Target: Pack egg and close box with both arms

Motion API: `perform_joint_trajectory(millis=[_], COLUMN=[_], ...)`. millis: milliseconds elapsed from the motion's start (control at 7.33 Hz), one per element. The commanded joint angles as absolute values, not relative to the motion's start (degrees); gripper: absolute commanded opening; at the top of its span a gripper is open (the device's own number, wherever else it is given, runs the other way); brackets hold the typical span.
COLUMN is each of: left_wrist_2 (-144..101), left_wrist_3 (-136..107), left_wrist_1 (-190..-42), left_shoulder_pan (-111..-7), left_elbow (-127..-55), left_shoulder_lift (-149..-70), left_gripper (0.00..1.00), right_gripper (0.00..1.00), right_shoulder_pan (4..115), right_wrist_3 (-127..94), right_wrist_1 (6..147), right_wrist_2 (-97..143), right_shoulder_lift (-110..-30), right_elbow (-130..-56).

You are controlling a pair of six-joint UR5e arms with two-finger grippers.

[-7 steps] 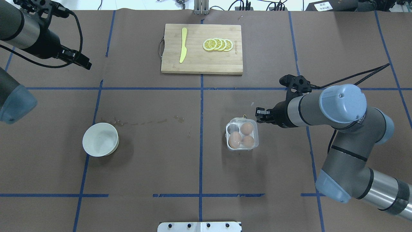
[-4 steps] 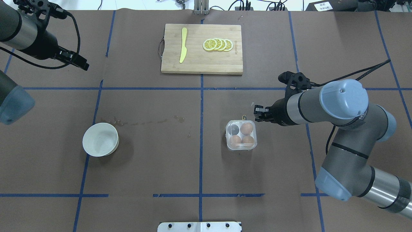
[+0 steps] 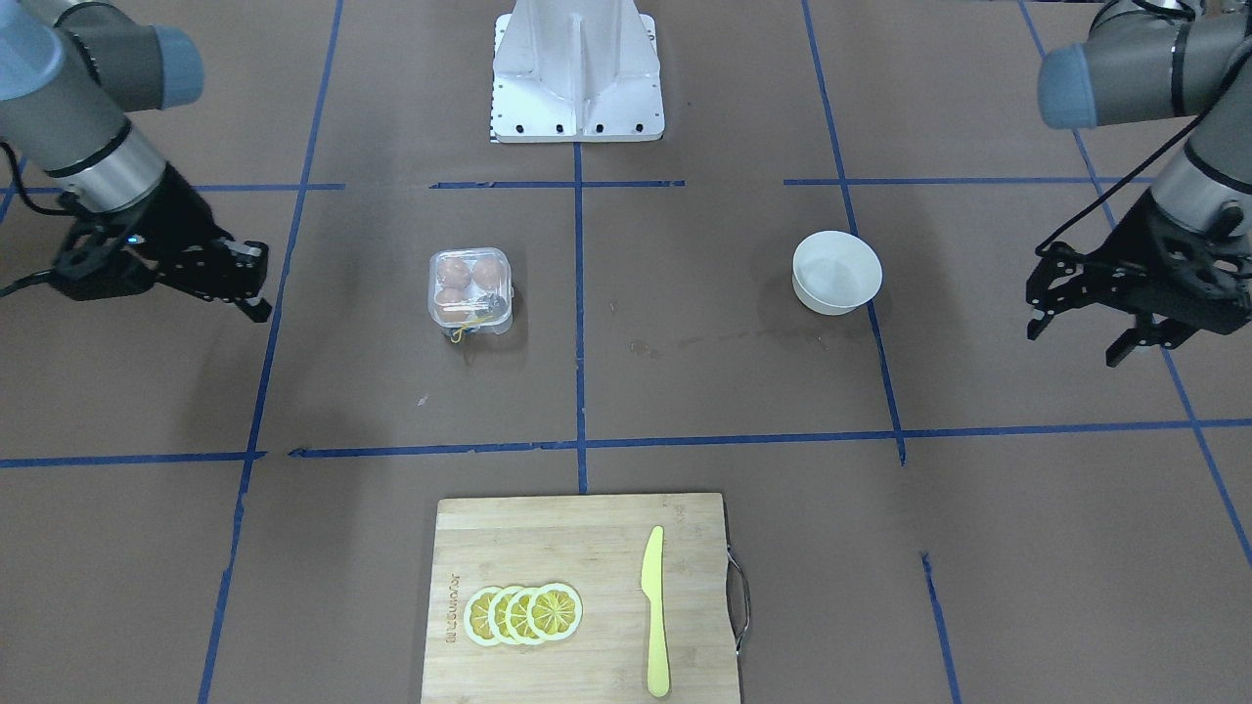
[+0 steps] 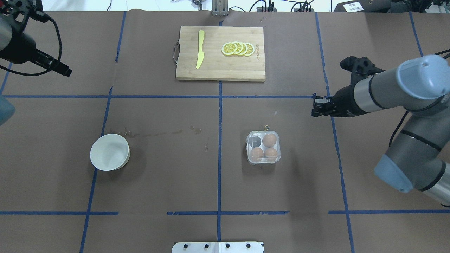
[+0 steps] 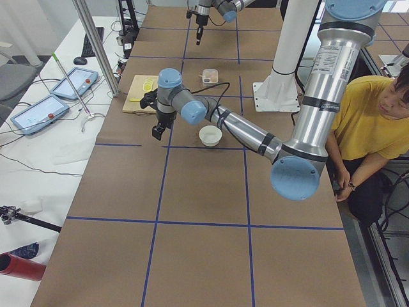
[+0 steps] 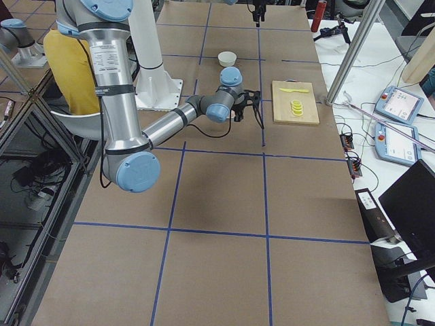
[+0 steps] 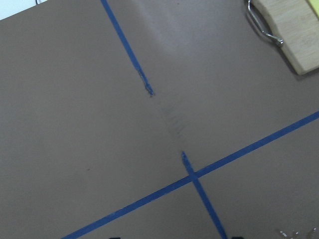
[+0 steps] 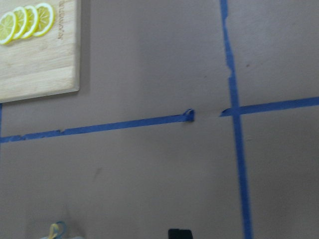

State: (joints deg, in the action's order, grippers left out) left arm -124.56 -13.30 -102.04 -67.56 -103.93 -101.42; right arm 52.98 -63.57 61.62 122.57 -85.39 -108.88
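The clear box (image 4: 263,147) stands right of the table's middle with its lid down, also in the front view (image 3: 470,286). Three brown eggs sit in it: one egg (image 4: 269,140) at the far right, two at the near side; the far left cup is empty. Yellow string (image 3: 469,319) hangs at its far side. My right gripper (image 4: 314,107) is shut and empty, above the table to the far right of the box, and also shows in the front view (image 3: 256,284). My left gripper (image 3: 1076,328) is open and empty at the table's far left (image 4: 66,72).
A white bowl (image 4: 92,154) stands left of centre. A wooden cutting board (image 4: 218,68) at the far middle holds lemon slices (image 4: 238,48) and a yellow knife (image 4: 200,49). The white base stand (image 3: 577,68) is at the robot's edge.
The box's lid has settled flat. My right gripper has drawn away from the box to the right and farther back. My left gripper has pulled back farther to the left.
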Motion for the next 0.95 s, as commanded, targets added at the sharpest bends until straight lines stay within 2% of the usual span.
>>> perform_joint_trajectory(millis=[0, 273, 545, 818], left_wrist_2=[-125.8, -125.8, -125.9, -125.9], left_wrist_3=[-3.1, 6.2, 13.9, 18.2], left_wrist_1=[-102.0, -101.9, -100.8, -94.4], left_shoulder_pan=[-75.3, -82.5, -88.0, -92.3], left_elbow=[-101.4, -97.6, -93.4, -92.1], left_shoulder_lift=[-96.9, -95.5, -95.4, -95.7], left_gripper=[0.84, 0.99, 0.99, 1.0], right_gripper=[0.99, 1.0, 1.0, 1.0], right_shoulder_pan=[61.6, 68.8, 79.0, 82.3], right_wrist_3=[-46.8, -30.9, -13.3, -7.4], right_wrist_1=[61.9, 69.3, 84.8, 93.7], right_wrist_2=[126.4, 129.4, 134.7, 134.7], right_shoulder_lift=[-92.8, -94.4, -92.1, -89.0], right_elbow=[-107.4, -105.9, -106.0, -106.3])
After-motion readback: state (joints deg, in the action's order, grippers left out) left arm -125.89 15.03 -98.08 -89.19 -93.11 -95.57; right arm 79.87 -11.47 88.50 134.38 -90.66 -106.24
